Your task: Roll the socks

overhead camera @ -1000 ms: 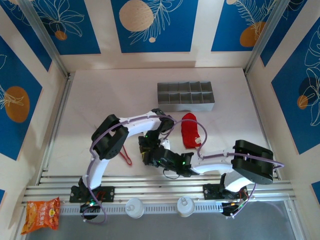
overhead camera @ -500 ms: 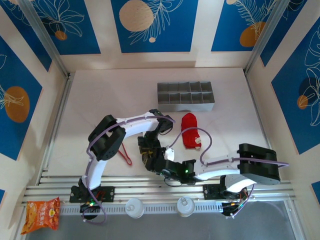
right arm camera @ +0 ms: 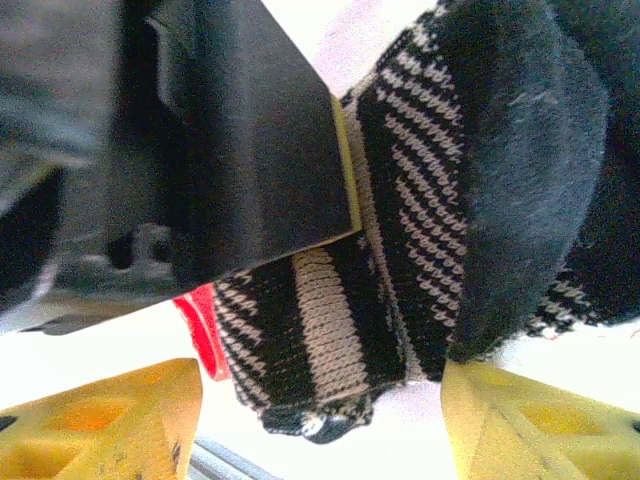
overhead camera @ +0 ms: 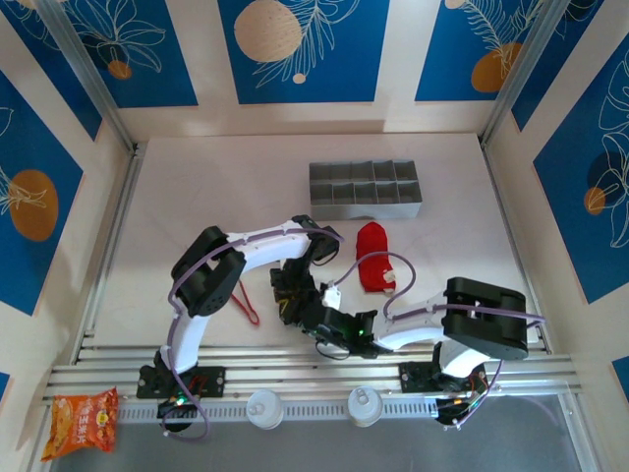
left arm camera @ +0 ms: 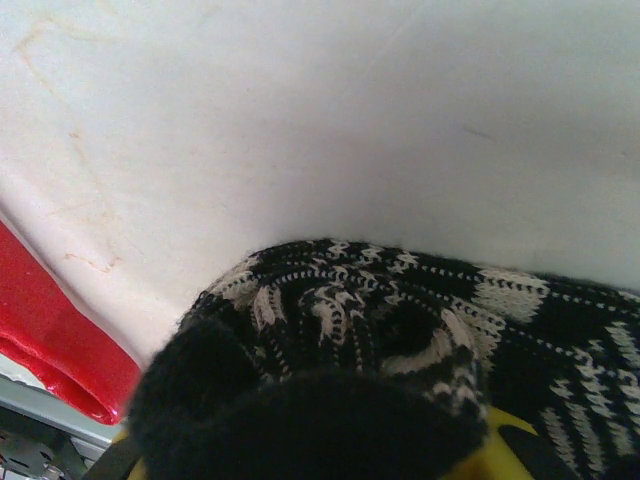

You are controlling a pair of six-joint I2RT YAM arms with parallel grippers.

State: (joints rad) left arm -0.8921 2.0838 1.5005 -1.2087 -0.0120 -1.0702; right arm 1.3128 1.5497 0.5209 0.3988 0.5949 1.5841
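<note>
Two grippers were seen meeting just below the centre of the overhead frame, above the white table (overhead camera: 197, 216). The left gripper (overhead camera: 286, 291) was found clenched on the black sock (right arm camera: 400, 190). In the right wrist view its dark finger, edged by a yellow pad, was pressed against the striped knit at the upper left. In the left wrist view the patterned fabric was bunched into a thick fold across the lower half of the frame.

The right gripper (right arm camera: 320, 385) was held with its jaws spread wide and the sock's striped end between them. Its yellow fingertips (right arm camera: 115, 410) were placed at the lower left and lower right corners of that view. The fingertip at the lower right was seen touching the sock's dark fold, while a narrow gap was left beside the one at the lower left, so nothing was clamped by it. In the overhead view the black sock was largely covered by both grippers.

The red sock (overhead camera: 371, 258) was laid flat right of centre, apart from the grippers and just below a grey compartment tray (overhead camera: 366, 187) set in the upper middle. A thin red cord loop was seen left of the grippers, beside the left arm. An orange snack packet (overhead camera: 84, 418) was lodged in the lower left corner, off the table.
</note>
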